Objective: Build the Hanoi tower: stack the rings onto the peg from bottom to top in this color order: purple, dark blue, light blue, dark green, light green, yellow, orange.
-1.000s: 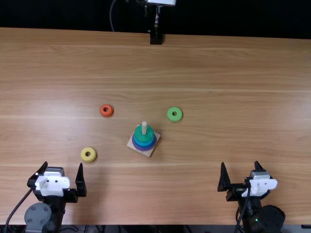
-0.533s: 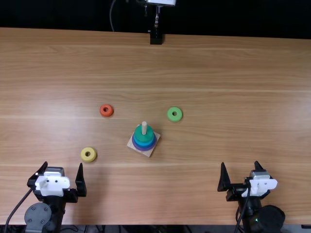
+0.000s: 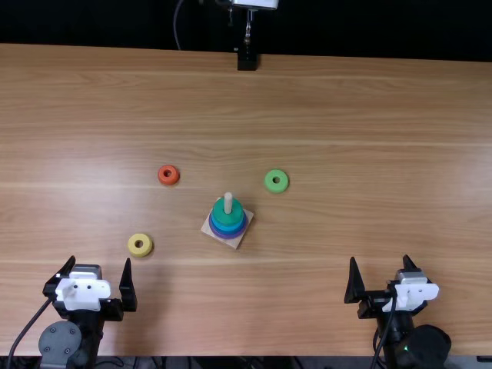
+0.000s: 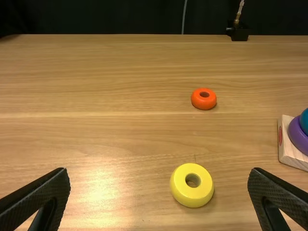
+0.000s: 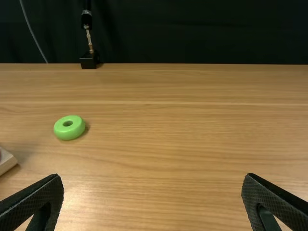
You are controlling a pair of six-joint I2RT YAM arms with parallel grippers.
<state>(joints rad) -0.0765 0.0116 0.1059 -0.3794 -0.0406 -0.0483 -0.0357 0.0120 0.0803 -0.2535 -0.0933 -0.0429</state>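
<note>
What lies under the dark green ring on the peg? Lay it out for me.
A blue band shows under the dark green ring, then a purple ring, then the wooden base. The stack hides the lower peg inside it.

Nothing has visibly changed in the top view since the earlier pictures.

I take this for a robotics lab, or at least a corner set up as one: my left arm (image 3: 61,342) and right arm (image 3: 421,346) both stand at the near edge of a broad wooden table (image 3: 346,115), with wiring running along them. Across from me I see a plain black curtain (image 5: 192,33), a thin grey cable (image 5: 32,31) hanging against it, and a black mount (image 3: 247,58) at the table's far edge.
</note>
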